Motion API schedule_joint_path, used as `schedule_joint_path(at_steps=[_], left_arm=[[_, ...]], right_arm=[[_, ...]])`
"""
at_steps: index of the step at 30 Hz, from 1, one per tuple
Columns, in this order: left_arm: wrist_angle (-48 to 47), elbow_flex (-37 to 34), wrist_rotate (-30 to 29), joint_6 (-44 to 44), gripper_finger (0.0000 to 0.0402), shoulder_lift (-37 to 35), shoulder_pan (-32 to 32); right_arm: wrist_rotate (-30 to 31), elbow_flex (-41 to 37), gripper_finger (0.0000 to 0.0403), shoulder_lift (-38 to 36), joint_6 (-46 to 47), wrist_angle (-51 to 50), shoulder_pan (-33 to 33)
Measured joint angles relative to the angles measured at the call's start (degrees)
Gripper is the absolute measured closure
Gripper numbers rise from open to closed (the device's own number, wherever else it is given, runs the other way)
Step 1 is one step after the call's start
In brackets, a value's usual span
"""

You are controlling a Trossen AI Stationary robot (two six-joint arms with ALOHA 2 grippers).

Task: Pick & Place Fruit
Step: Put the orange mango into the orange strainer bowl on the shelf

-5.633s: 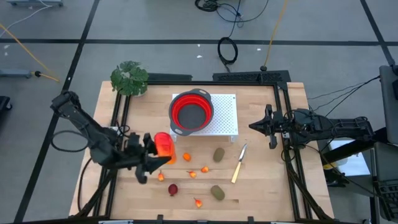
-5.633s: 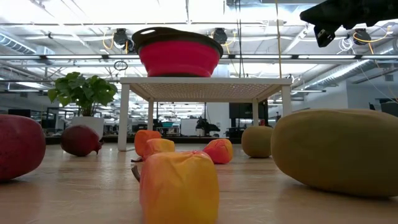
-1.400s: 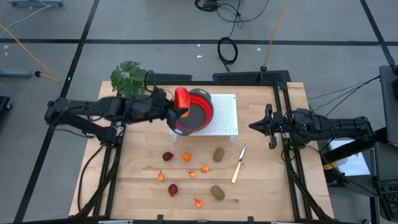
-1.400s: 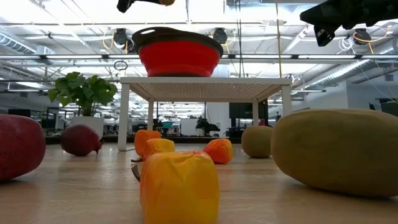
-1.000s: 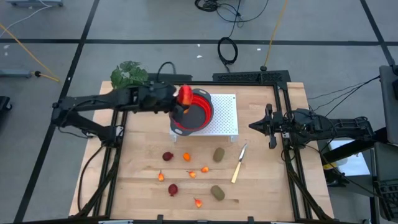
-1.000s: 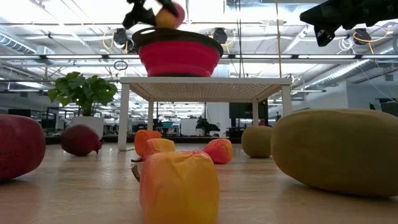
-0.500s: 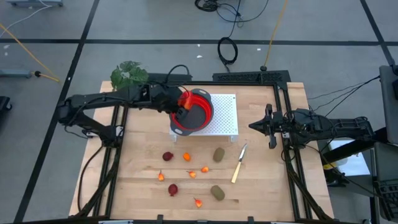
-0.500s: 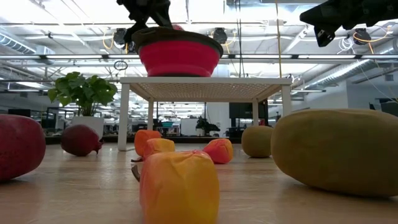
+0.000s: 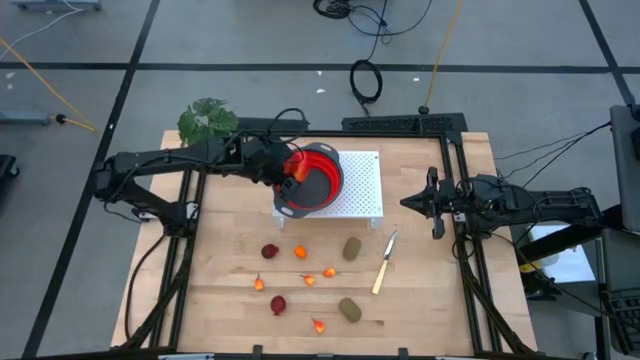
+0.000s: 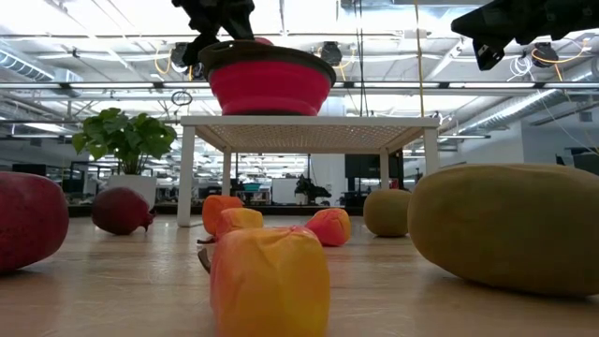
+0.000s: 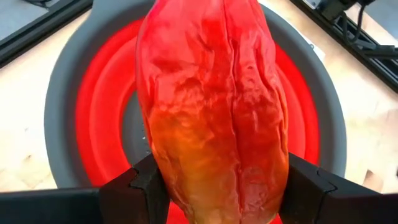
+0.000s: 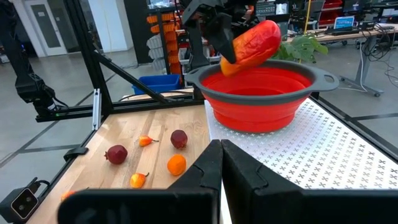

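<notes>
My left gripper [image 9: 286, 172] is shut on the largest fruit [image 11: 211, 106], an elongated red piece that turns orange-yellow at one end. It holds this over the red, grey-rimmed bowl [image 9: 322, 190], which stands on a white perforated stand [image 9: 362, 192]. The other fruit lie on the wooden table near the front: two dark red [image 9: 269, 251], two olive ovals [image 9: 352, 248] and several small orange pieces [image 9: 300, 252]. My right gripper [image 9: 408, 203] waits shut at the table's right side, level and apart from everything. My left gripper pinches the fruit's orange-yellow end [image 11: 186, 193] between its two fingers [image 11: 146, 186], one on each long side. The fingers come slanting down from the table's left and lie along the fruit. Its red end [image 12: 267, 31] juts past the fingertips over the bowl's mouth [image 12: 261, 81], lifted clear.
A slim knife [image 9: 384, 262] lies on the table right of the loose fruit. A potted plant [image 9: 208, 124] stands at the far left corner. Dark frame rails [image 9: 455, 190] run along the table's sides.
My left gripper has gone down toward the bowl and tipped further downward, still shut on the large fruit. The fruit, which showed well above the rim in the low view, now sits low over the bowl's mouth, mostly hidden behind the rim there.
</notes>
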Motion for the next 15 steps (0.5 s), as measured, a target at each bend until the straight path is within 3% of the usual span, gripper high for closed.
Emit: schedule_joint_path(at_steps=[15], left_arm=[[1.4, -0.1, 0.3, 2.8, 0.0185, 3.1, -0.2]], right_arm=[[0.0, 0.0, 0.0403, 0.0, 0.0, 0.0, 0.0]])
